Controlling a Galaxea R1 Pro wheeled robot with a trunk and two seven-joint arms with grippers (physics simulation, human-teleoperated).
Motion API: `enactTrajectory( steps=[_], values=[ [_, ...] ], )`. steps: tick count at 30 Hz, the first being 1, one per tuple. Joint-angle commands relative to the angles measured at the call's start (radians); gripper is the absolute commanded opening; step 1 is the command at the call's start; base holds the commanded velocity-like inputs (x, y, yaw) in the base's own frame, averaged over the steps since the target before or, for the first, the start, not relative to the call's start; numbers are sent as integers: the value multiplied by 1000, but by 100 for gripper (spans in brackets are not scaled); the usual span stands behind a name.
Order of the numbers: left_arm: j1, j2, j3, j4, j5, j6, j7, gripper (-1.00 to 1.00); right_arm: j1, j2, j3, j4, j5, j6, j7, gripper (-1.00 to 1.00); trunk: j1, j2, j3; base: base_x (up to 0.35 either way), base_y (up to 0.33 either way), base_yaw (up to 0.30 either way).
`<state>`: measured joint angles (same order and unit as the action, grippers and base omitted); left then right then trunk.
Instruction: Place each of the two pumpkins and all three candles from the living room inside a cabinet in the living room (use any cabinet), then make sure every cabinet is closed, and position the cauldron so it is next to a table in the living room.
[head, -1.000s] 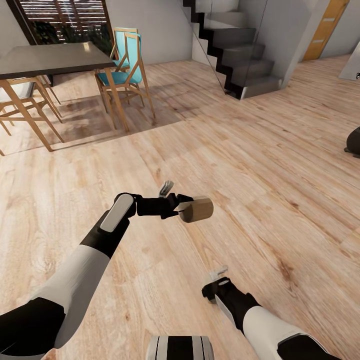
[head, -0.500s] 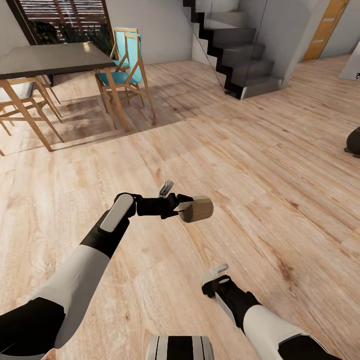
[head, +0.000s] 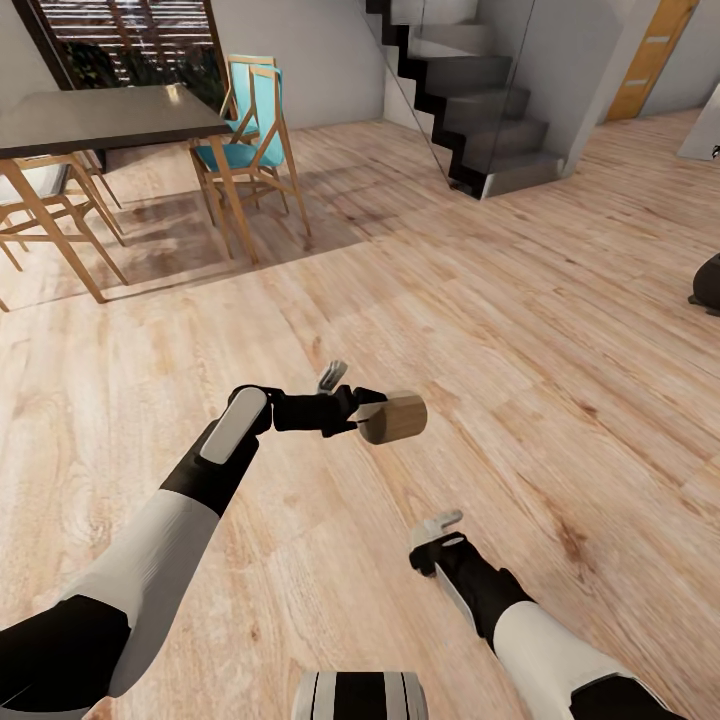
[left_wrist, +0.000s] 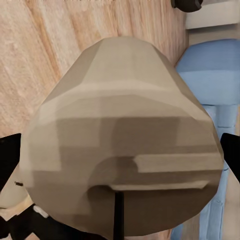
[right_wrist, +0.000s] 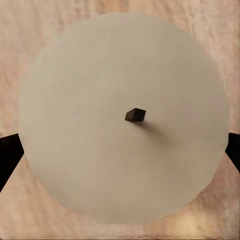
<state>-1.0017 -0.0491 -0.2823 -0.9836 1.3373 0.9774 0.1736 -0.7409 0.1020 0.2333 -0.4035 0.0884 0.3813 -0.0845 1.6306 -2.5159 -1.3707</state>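
Left gripper (head: 362, 411) clamped on tan candle (head: 392, 419), held sideways above the plank floor (head: 500, 330). Right gripper (head: 437, 531) lower, near the robot's body; the right wrist view looks down on a cream candle (right_wrist: 125, 117) with a dark wick between the fingertips, grip can't tell. Dining table (head: 105, 117) and teal chair (head: 248, 125) far left, stairs (head: 480, 110) beyond.

Plank floor (head: 420, 300); dining table (head: 110, 115), turquoise chair (head: 250, 120), staircase (head: 470, 110).
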Motion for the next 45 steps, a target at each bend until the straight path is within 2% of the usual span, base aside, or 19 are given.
enactTrajectory(
  steps=[1, 5, 6, 10, 13, 19, 21, 27, 29, 35, 45],
  values=[
    [0, 0, 0, -1, 1, 0, 0, -100, 0, 0, -1, -1, -1, 15, 0, -100, 0, 0, 0, 0, 0, 0],
    [0, -1, -1, -7, 2, 0, 0, -100, 0, -1, -9, -48, -1, 88, 0, -100, 0, 0, 0, 0, 0, 0],
    [0, -1, -1, -7, 2, 0, 0, -100, 0, -1, -24, -80, -1, 123, 0, -100, 0, 0, 0, 0, 0, 0],
    [0, 0, 1, -9, 2, 0, -1, -100, 0, -2, -68, -142, 0, 183, 0, -100, 0, 0, 0, 0, 0, 0],
    [0, 1, 2, -14, 1, 0, -2, -100, 0, -2, -81, -213, 0, 227, 0, -100, 0, 0, 0, 0, 0, 0],
    [0, 3, 3, -26, -4, 0, -2, -100, -2, 2, -87, -310, -1, 250, 0, -100, 0, 0, 0, 0, 0, 0],
    [0, 5, 3, -30, -8, 0, -2, -100, -3, 3, -87, -370, -1, 253, 0, -100, 0, 0, 0, 0, 0, 0],
    [0, 8, 0, -32, -10, 0, -2, -100, -3, 9, -86, -477, 1, 255, -1, -100, -3, 1, 23, 0, 0, 0],
    [0, 8, 0, -32, -10, 0, -2, -100, -3, 10, -83, -486, 3, 255, -1, -100, -4, 2, 31, 0, 0, 0],
    [0, 6, 0, -31, -10, 0, -1, -100, -1, 1, -81, -581, 3, 262, -1, -100, -6, 3, 54, 0, 0, 0],
    [0, -1, -1, -32, -8, 0, -2, -100, 1, -1, -77, -591, 8, 340, -3, -100, -11, 6, 93, 0, 0, 0]
  ],
)
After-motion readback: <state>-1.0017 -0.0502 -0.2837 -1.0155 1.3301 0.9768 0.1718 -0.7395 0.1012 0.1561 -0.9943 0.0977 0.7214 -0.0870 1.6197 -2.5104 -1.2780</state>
